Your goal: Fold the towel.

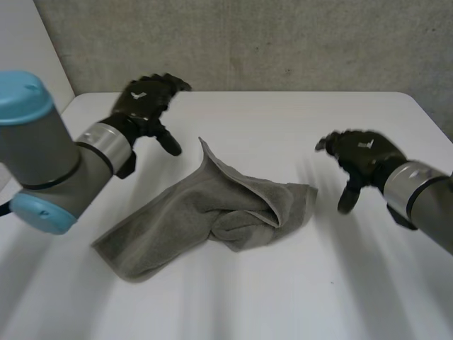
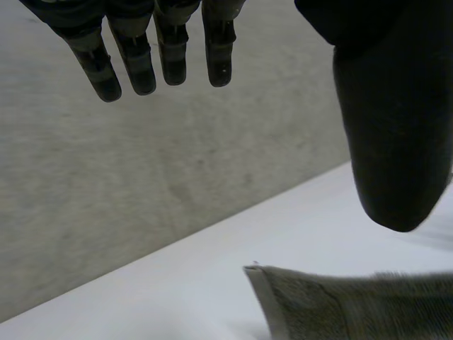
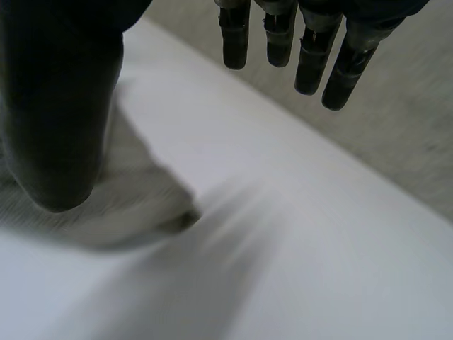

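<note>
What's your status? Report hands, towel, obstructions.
Black left hand open, black right hand open, both off the cloth. Rumpled grey terry towel on white table, one corner peaked up, not yet folded. No obstruction seen.

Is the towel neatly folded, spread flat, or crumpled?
Crumpled. The towel lies bunched on the table, one corner standing up; the left hand and right hand hover open, apart from it.

- Towel (image 1: 191,212), centre of the head view: plain grey, paler band along the hem.
- Table (image 1: 283,127): plain white.
- Left hand (image 1: 145,99), upper left, and right hand (image 1: 364,157), right side: black, small white mark on the back.
- Left arm (image 1: 42,152): grey, light-blue caps, silver cuff.
- Wall (image 1: 283,42), top: mottled grey.
</note>
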You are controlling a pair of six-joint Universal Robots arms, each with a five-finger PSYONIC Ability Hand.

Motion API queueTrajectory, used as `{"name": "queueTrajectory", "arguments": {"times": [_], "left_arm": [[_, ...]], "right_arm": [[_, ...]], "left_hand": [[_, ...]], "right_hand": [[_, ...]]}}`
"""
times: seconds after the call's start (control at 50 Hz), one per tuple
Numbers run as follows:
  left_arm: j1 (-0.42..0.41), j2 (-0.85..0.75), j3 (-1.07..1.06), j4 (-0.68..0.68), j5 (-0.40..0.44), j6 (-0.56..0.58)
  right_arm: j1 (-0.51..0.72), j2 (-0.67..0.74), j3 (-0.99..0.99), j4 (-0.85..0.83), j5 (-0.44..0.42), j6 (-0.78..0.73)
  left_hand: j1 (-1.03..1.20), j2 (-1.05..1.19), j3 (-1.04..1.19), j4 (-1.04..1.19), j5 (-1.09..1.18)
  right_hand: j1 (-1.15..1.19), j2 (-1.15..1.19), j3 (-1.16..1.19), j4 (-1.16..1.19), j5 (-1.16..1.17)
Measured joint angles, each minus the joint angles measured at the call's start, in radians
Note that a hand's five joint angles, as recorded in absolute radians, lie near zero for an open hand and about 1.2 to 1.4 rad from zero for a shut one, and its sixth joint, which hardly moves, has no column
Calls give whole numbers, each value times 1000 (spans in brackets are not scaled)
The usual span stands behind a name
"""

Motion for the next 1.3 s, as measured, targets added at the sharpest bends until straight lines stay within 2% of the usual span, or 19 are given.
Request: {"name": "queueTrajectory", "arguments": {"times": [0.14,0.28,0.42,0.5,0.54,0.64,0.74,0.9,1.02,1.14,1.24,1.3], "left_arm": [[-35,-173,123,35,103,94],[-67,-304,219,75,139,184],[-90,-392,264,114,165,225],[-98,-430,280,121,178,235],[-100,-444,286,122,181,238],[-101,-457,292,118,183,241],[-99,-454,289,111,183,241],[-88,-389,248,93,171,240],[-52,-252,126,65,151,239],[31,-40,-97,32,92,242],[87,117,-281,21,74,243],[102,193,-390,17,72,243]], "right_arm": [[0,68,80,-88,-59,-22],[1,160,116,-238,-116,-7],[6,255,87,-295,-116,15],[24,303,65,-319,-109,42],[34,318,57,-335,-103,57],[44,318,50,-366,-95,81],[36,277,51,-374,-101,98],[-17,192,40,-366,-157,149],[-114,159,-14,-333,-258,202],[-195,184,-119,-265,-362,240],[-236,229,-210,-194,-381,261],[-249,269,-254,-147,-372,272]], "left_hand": [[0,0,0,0,0],[0,0,0,0,1],[38,62,0,0,90],[223,270,0,0,283],[548,592,0,0,586],[1011,1052,0,0,1065],[1019,1070,0,0,1098],[1020,1070,0,0,1098],[1020,1070,0,0,1098],[1020,1070,0,0,1101],[1020,1071,0,0,1101],[1020,1071,0,0,1101]], "right_hand": [[-3,0,0,0,0],[40,14,0,0,39],[161,140,0,0,172],[390,368,0,0,386],[589,573,0,0,579],[1016,990,0,0,1021],[1078,1060,0,0,1097],[1078,1063,0,0,1097],[1078,1064,0,0,1097],[1079,1073,0,0,1097],[1079,1073,0,0,1097],[886,868,0,0,884]]}}
